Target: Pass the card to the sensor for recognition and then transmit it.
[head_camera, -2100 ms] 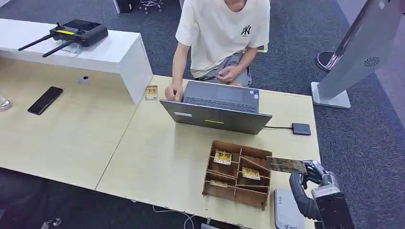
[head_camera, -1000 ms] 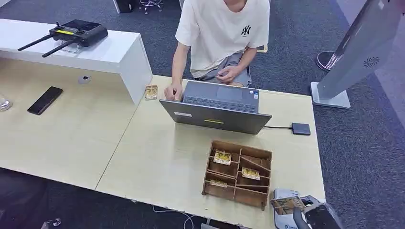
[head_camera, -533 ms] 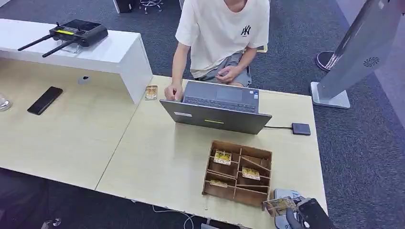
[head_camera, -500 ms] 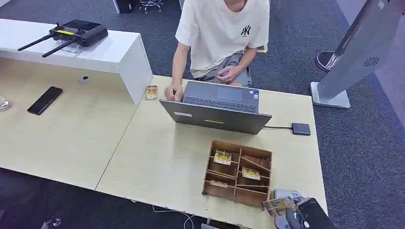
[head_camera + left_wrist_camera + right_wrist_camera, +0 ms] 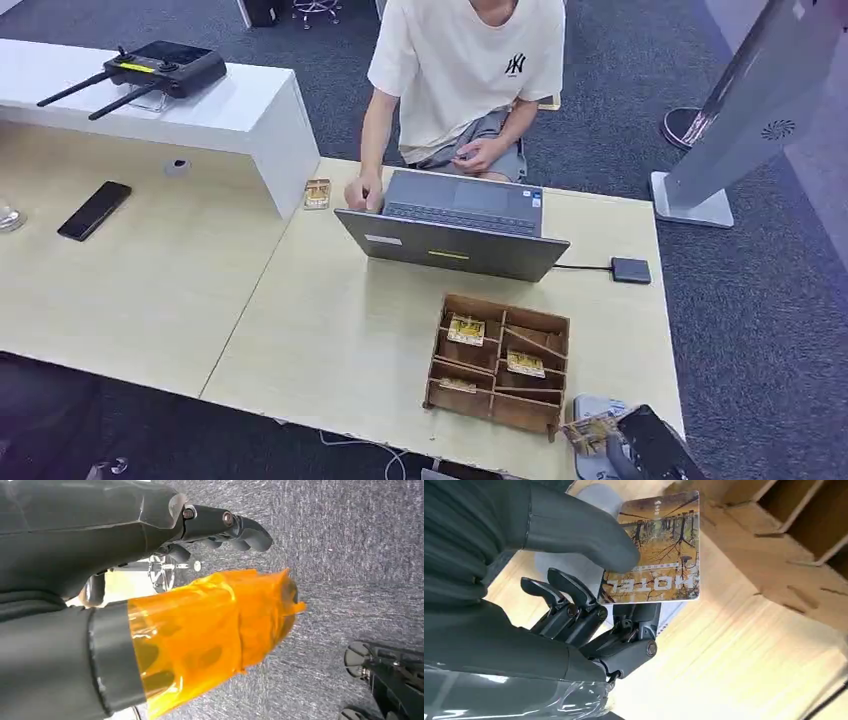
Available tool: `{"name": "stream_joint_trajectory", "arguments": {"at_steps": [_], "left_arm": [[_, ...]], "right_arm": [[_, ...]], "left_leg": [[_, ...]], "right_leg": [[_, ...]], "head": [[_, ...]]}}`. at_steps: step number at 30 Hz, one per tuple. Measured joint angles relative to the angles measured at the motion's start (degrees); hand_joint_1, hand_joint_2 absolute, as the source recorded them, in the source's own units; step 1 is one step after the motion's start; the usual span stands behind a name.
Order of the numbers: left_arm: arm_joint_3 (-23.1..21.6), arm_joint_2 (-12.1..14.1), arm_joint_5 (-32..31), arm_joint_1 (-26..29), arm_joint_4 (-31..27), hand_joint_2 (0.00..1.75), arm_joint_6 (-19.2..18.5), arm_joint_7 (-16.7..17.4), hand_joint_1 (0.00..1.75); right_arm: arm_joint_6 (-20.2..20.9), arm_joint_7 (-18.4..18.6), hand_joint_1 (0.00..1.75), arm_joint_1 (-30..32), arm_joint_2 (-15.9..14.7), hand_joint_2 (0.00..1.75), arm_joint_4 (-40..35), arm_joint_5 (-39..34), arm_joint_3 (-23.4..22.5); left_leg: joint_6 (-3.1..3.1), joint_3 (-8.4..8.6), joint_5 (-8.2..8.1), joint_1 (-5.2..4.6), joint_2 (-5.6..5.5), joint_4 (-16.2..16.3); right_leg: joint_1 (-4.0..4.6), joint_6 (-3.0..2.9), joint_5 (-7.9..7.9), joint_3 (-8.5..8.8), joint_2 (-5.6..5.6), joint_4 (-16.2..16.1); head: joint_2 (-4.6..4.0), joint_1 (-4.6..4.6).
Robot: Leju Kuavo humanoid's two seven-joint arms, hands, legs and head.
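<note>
We have the card point(image 5: 654, 550) pinched in our right robot hand point(image 5: 594, 595), thumb pressed on its printed face and darker fingers curled under its near edge. In the head view the card point(image 5: 588, 434) sits at the near right corner of the counter point(image 5: 330, 340), over the grey sensor point(image 5: 596, 412), just beside the wooden tray point(image 5: 500, 362). Whether it touches the sensor or hangs above it we cannot tell.

Our left robot hand point(image 5: 200, 565) hangs over the carpet (its thumb wrapped in orange film), fingers loosely curled and holding nothing.

The likeliest fault, we judge, is a failed read: the card looks tilted rather than flat to the sensor, and our thumb covers part of it. The grip takes only one end of the card, so a knock against the tray wall could twist it loose or drop it off the counter edge. Handing it on to the person point(image 5: 460, 70) behind the laptop point(image 5: 455, 235) means reaching across the tray, which risks a snag.

The sensor is cut off by the frame edge and largely hidden by our own arm; a dark marking on it is visible, but no indicator light.
</note>
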Motion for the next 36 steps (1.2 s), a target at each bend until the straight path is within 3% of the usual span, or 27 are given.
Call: {"name": "stream_joint_trajectory", "arguments": {"at_steps": [14,36], "left_arm": [[4.42,0.07,-3.80,-2.78,1.44,0.00,0.00,-0.96,0.00],[6.23,0.07,-5.24,-3.93,2.32,0.00,-0.09,-1.03,0.00]], "right_arm": [[3.26,1.36,1.75,-2.40,-0.98,1.75,3.72,0.52,-2.19],[4.15,1.70,1.75,-3.64,-1.03,1.75,5.81,0.50,-2.60]], "left_leg": [[0.00,0.01,0.00,0.01,0.00,0.00],[0.00,0.02,0.00,0.00,-0.02,0.00]], "right_leg": [[0.00,0.01,0.01,0.03,0.00,0.00],[0.00,0.01,0.01,0.03,-0.02,0.00]], "head": [[0.00,0.00],[0.00,0.00]]}}
